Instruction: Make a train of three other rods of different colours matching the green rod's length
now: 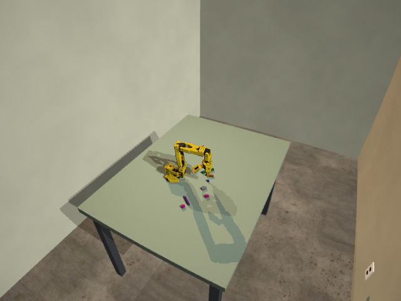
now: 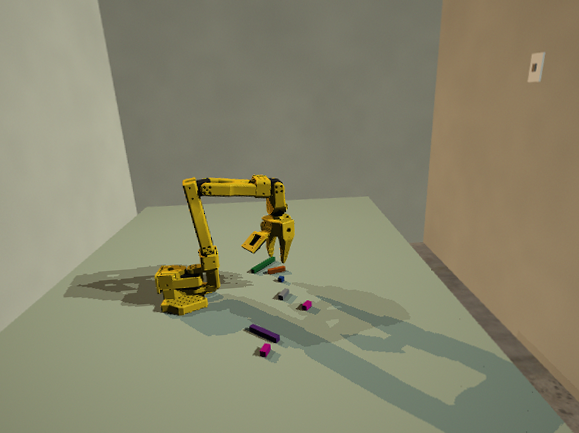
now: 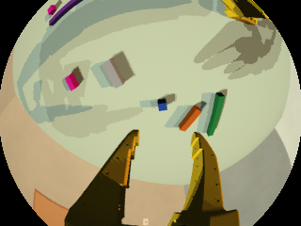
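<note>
While the yellow arm (image 2: 200, 226) bends over from its base (image 2: 181, 300), the gripper (image 2: 282, 258) hangs tips-down just above the table (image 2: 364, 239), its jaws partly parted with nothing between them. Seen from the wrist, the green rod (image 3: 216, 113) lies at about 2 o'clock from the fingertips, and the orange rod (image 3: 191, 117) lies just beside it on its 9 o'clock side, the two close but not end to end. A small blue rod (image 3: 164, 104) sits at 12 o'clock from the tips, apart from the orange one. Farther out, toward 11 o'clock, lie the grey rod (image 3: 117, 70) and a magenta rod (image 3: 73, 79), near each other but not touching. Well beyond, at 10 o'clock near the view's edge, the purple rod (image 3: 66, 9) lies with a second magenta rod (image 3: 52, 9) close to its end.
</note>
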Available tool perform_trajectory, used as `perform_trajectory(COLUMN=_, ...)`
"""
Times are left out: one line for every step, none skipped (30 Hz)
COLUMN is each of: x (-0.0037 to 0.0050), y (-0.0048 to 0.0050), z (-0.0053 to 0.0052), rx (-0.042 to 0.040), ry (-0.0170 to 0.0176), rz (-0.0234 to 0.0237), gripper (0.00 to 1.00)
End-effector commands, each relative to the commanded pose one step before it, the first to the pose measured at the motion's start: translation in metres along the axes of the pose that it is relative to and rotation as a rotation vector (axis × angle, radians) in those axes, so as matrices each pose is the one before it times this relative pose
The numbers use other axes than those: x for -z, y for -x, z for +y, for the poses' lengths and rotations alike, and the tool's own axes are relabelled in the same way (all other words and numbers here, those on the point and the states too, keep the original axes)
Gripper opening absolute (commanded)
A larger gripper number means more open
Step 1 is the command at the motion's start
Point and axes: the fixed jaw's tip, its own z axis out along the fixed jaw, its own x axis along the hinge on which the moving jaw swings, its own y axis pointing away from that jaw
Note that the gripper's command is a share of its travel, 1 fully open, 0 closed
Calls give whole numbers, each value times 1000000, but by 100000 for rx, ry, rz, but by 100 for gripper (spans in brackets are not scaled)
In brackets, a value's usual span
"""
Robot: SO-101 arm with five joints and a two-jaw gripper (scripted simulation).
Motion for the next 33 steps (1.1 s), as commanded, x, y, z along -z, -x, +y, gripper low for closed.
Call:
perform_trajectory(x=7793, y=-11724, z=-2797, rx=11056, ry=2247, rz=5481, gripper=23)
perform_trajectory(x=-585, y=-949, z=-1083, rx=2338, ry=-167, rz=-226, gripper=22)
perform_trajectory(x=-532, y=-877, z=-971, rx=2120, ry=-153, rz=-203, gripper=21)
perform_trajectory(x=-480, y=-802, z=-864, rx=1905, ry=-139, rz=-181, gripper=21)
perform_trajectory(x=-429, y=-724, z=-762, rx=1696, ry=-125, rz=-160, gripper=21)
perform_trajectory(x=-378, y=-645, z=-665, rx=1492, ry=-111, rz=-140, gripper=20)
perform_trajectory(x=-329, y=-567, z=-573, rx=1296, ry=-97, rz=-121, gripper=20)
perform_trajectory(x=-282, y=-489, z=-486, rx=1108, ry=-83, rz=-103, gripper=20)
perform_trajectory(x=-237, y=-414, z=-406, rx=930, ry=-70, rz=-86, gripper=19)
perform_trajectory(x=-195, y=-342, z=-331, rx=763, ry=-58, rz=-71, gripper=19)
perform_trajectory(x=-156, y=-274, z=-263, rx=609, ry=-46, rz=-56, gripper=19)
perform_trajectory(x=-120, y=-212, z=-202, rx=469, ry=-36, rz=-43, gripper=19)
perform_trajectory(x=0, y=0, z=0, rx=0, ry=0, rz=0, gripper=19)
perform_trajectory(x=0, y=0, z=0, rx=0, ry=0, rz=0, gripper=19)
perform_trajectory(x=-88, y=-156, z=-148, rx=344, ry=-26, rz=-32, gripper=19)
perform_trajectory(x=-61, y=-107, z=-101, rx=236, ry=-18, rz=-22, gripper=19)
perform_trajectory(x=-38, y=-67, z=-63, rx=147, ry=-11, rz=-13, gripper=19)
perform_trajectory(x=-20, y=-35, z=-33, rx=77, ry=-6, rz=-7, gripper=19)
perform_trajectory(x=-7, y=-13, z=-12, rx=29, ry=-2, rz=-3, gripper=19)
perform_trajectory(x=-1, y=-2, z=-2, rx=4, ry=0, rz=0, gripper=19)
perform_trajectory(x=0, y=0, z=0, rx=0, ry=0, rz=0, gripper=19)
perform_trajectory(x=0, y=0, z=0, rx=0, ry=0, rz=0, gripper=19)
perform_trajectory(x=0, y=0, z=0, rx=0, ry=0, rz=0, gripper=19)
perform_trajectory(x=0, y=0, z=0, rx=0, ry=0, rz=0, gripper=19)
perform_trajectory(x=0, y=0, z=0, rx=0, ry=0, rz=0, gripper=19)
perform_trajectory(x=0, y=0, z=0, rx=0, ry=0, rz=0, gripper=19)
perform_trajectory(x=0, y=0, z=0, rx=0, ry=0, rz=0, gripper=19)
perform_trajectory(x=0, y=0, z=0, rx=0, ry=0, rz=0, gripper=19)
perform_trajectory(x=0, y=0, z=0, rx=0, ry=0, rz=0, gripper=19)
perform_trajectory(x=0, y=0, z=0, rx=0, ry=0, rz=0, gripper=19)
perform_trajectory(x=0, y=0, z=0, rx=0, ry=0, rz=0, gripper=19)
perform_trajectory(x=0, y=0, z=0, rx=0, ry=0, rz=0, gripper=19)
perform_trajectory(x=0, y=0, z=0, rx=0, ry=0, rz=0, gripper=19)
